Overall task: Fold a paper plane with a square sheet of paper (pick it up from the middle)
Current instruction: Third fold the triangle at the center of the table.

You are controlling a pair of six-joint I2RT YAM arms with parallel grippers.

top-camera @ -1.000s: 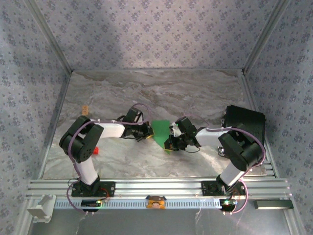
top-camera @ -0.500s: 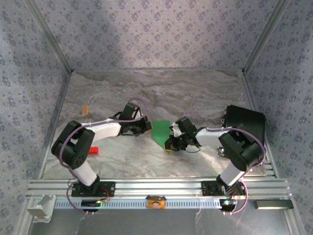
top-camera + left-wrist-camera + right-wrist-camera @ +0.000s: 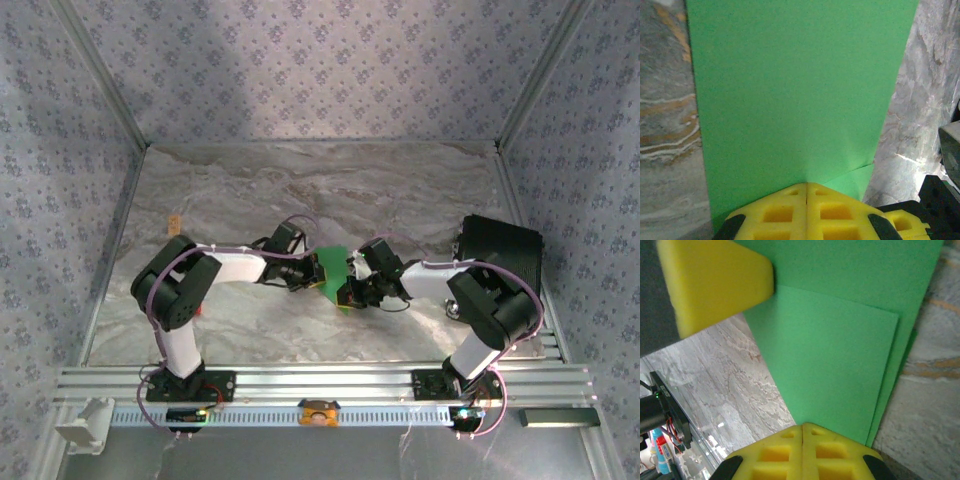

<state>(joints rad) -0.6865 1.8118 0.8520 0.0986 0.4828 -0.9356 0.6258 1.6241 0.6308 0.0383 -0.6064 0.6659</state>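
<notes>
The paper [image 3: 790, 90] is plain bright green. The table [image 3: 300, 190] is grey marble with orange-brown veins. The left gripper [image 3: 806, 192] and right gripper [image 3: 802, 432] wear yellow foam. The walls [image 3: 300, 70] are grey-blue with small repeating flowers. The box [image 3: 500, 248] is black.

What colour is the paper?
Plain bright green; the paper shows best in the left wrist view.
</notes>
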